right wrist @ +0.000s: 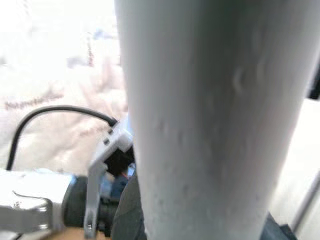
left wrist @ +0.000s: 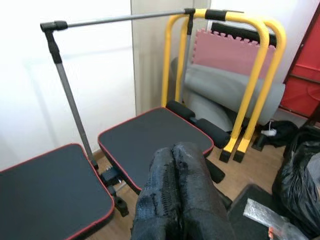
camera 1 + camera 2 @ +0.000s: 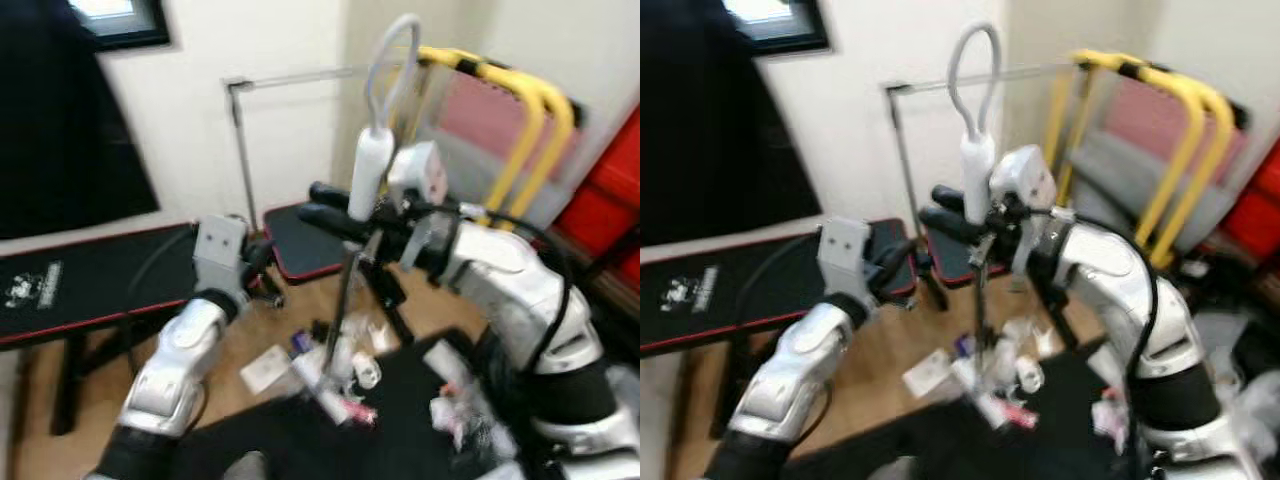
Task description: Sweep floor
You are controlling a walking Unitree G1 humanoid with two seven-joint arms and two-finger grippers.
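Note:
My right gripper (image 3: pixel 335 213) is shut on a broom's white handle (image 3: pixel 370 168), which ends in a grey loop at the top. The handle is very close in the right wrist view (image 1: pixel 210 125). Its thin shaft (image 3: pixel 345 300) runs down to a pile of litter (image 3: pixel 335 375), paper scraps and wrappers lying on the wooden floor and on the edge of a black mat (image 3: pixel 300 440). My left gripper (image 3: pixel 262 262) is raised to the left of the broom, apart from it. Its fingertips (image 2: pixel 173 155) are pressed together, shut on nothing.
A black weight bench with red trim (image 3: pixel 90 280) stands at the left, with a second pad (image 3: pixel 300 240) behind the broom. Yellow bars (image 3: pixel 525 110), a grey metal rail (image 3: pixel 240 150), rolled mats and a red cabinet (image 3: pixel 610 180) crowd the back right. Black bags (image 2: pixel 300 185) lie at the right.

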